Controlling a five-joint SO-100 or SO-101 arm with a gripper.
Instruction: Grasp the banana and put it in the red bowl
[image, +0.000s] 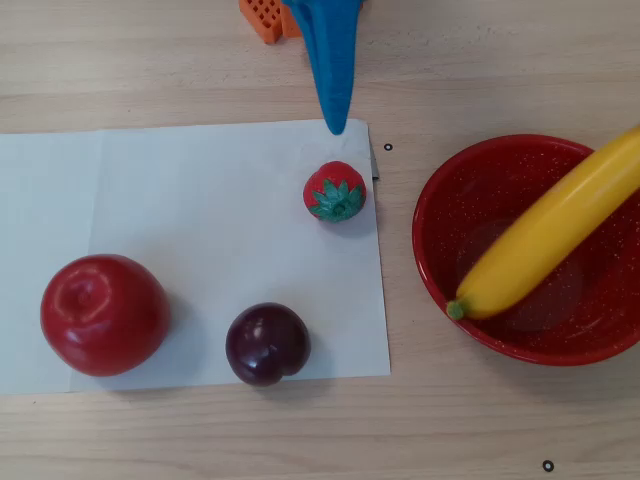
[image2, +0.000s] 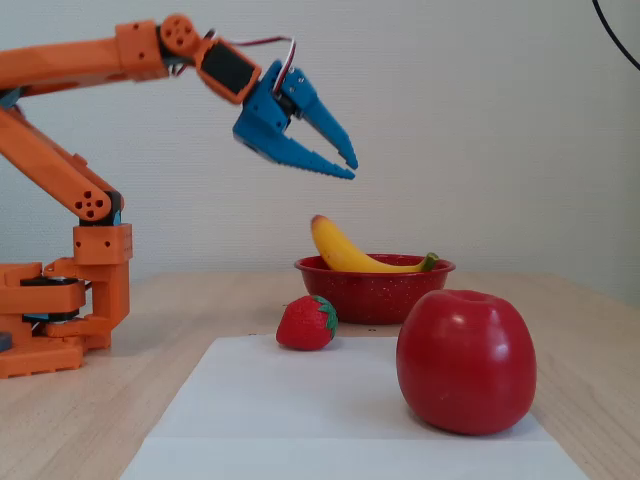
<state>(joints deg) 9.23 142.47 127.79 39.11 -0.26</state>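
On a pale wooden table (image: 480, 60), the banana (image: 545, 240) is seen propped across the red bowl (image: 440, 205), its far end overhanging the rim, so tipping out is judged possible; the gripper (image2: 350, 168) is held slightly spread, empty.

surface (image: 200, 440): light wood with long grain lines; it carries all the things.
paper (image: 200, 210): a white sheet lying flat on the surface, filling the 9 o'clock half of the overhead view.
red bowl (image: 432, 215): sits on the bare wood at 3 o'clock, just beside the paper's edge.
arm base (image2: 50, 320): orange, stands on the surface at 9 o'clock in the fixed view.
small dots (image: 388, 147): little dark rings on the wood, one near the paper's corner, one at 5 o'clock.
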